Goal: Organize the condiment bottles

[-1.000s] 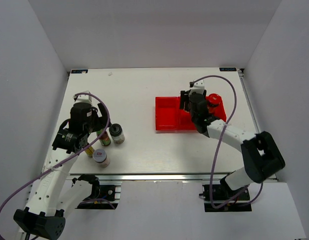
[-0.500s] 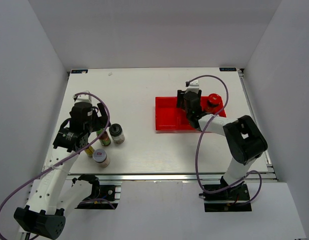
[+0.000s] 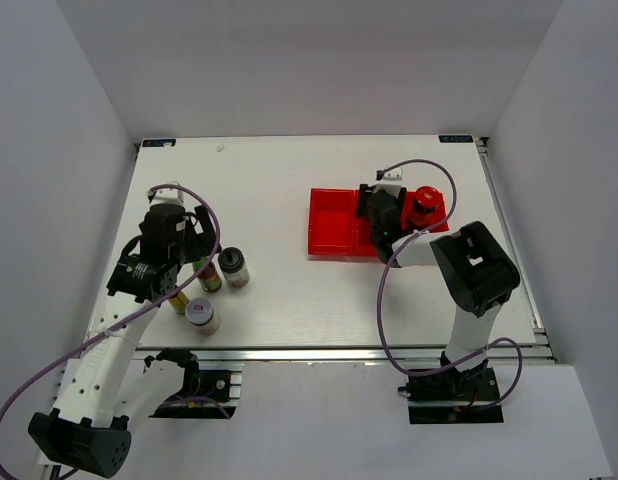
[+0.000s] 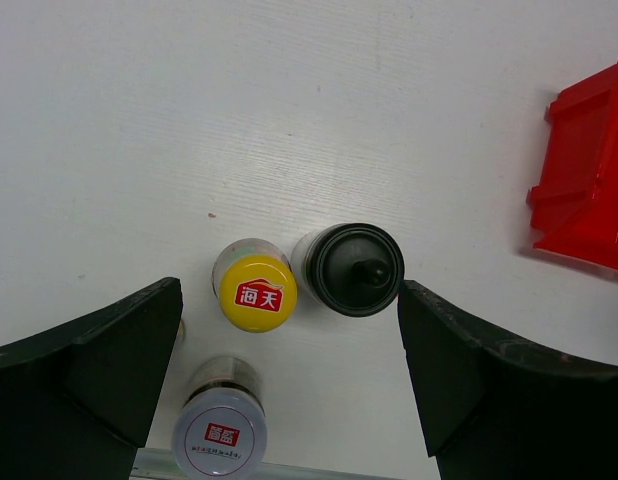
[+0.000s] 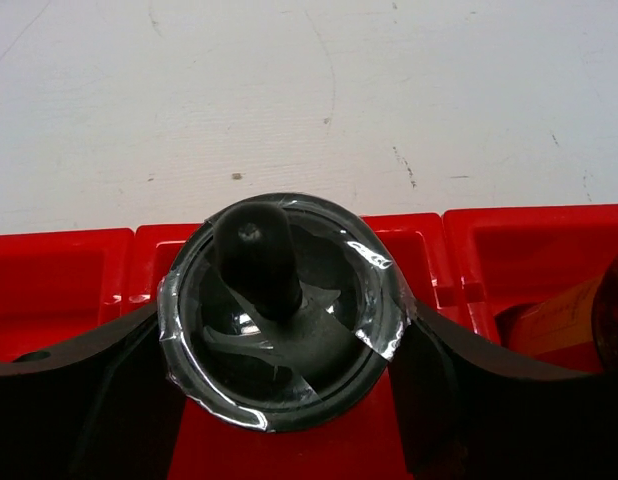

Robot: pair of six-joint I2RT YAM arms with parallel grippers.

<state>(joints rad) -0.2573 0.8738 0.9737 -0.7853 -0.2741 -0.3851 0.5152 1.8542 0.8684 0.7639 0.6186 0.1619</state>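
Inspecting the left side first, we find the left gripper hanging above a cluster of bottles near the front edge of the table, its claw spread wide and touching nothing. Its wrist camera shows three upright containers from above. A yellow-capped bottle stands just beside a free shaker with a black cap, and a silver-lidded jar sits at the lower edge of that view. The overhead view adds a further yellow-tipped bottle, half hidden beneath the arm.

On the right, the overhead view places the right gripper over the middle of the red tray, but the arm covers what it carries. The right wrist camera settles this: the claw is clamped on a held shaker, black-capped and wrapped in clear film, with a finger against each side. We cannot tell whether its base rests on the tray floor. A red-lidded jar stands in the tray's right-hand compartment. It is plain overhead but shows only its orange-red side and a dark edge in the wrist view.
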